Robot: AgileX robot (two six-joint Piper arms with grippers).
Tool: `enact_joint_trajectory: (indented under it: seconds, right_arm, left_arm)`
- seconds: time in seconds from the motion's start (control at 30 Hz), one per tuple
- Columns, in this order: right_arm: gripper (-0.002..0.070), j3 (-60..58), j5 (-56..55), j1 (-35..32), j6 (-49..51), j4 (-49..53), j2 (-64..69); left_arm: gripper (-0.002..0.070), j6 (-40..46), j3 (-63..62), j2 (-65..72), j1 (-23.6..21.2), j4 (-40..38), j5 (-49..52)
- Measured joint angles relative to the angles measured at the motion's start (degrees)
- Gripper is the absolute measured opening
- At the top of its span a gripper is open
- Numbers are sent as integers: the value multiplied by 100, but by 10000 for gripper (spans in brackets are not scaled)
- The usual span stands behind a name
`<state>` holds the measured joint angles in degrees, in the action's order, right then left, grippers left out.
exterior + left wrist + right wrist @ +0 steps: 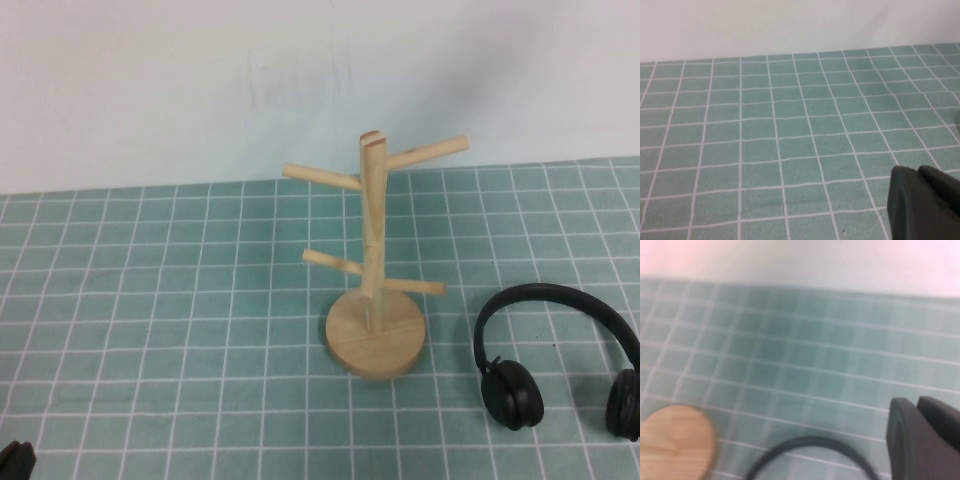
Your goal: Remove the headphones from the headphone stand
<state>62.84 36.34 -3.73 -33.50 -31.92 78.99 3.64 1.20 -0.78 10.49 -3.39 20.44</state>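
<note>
High view, headphone stand (pixel 374 300): upright near the middle of the surface (pixel 180 300), round base flat on the green grid cloth, four pegs bare.
High view, headphones (pixel 555 355): off the stand, lying flat by the right edge of the surface, just beside the stand's base but apart from it; headband arched toward the far edge, both ear cups toward the near edge, the right cup cut by the frame.
High view, left hand (pixel 16 462): only a dark tip shows at the near left corner; whether it is spread or pressed together cannot be told.
High view, right hand: out of sight here.
Left wrist view, left hand (pixel 922 205): two dark fingers pressed together above bare grid cloth, nothing held.
Left wrist view, surface (pixel 790 130): green cloth with white lines reaching the pale wall at the far edge.
Right wrist view, right hand (pixel 922 437): two dark fingers pressed together over the cloth, apart from the headphones.
Right wrist view, headphones (pixel 805 447): a blurred arc of the black headband lies on the surface.
Right wrist view, headphone stand (pixel 675 445): wooden disc base, near the headband.
</note>
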Motion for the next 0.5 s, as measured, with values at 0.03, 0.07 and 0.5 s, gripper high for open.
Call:
enact_joint_trajectory:
  seconds: [0.03, 0.07, 0.5]
  right_arm:
    - [-1, 10, 172, -136, 131, 173, -260]
    - [-2, 15, 308, -205, 209, 271, -524]
    - [-5, -1363, 1021, -63, 713, 203, -3826]
  left_arm:
    - [-6, 0, 0, 0, 0, 0, 0]
    - [-6, 0, 0, 0, 0, 0, 0]
    - [-6, 0, 0, 0, 0, 0, 0]
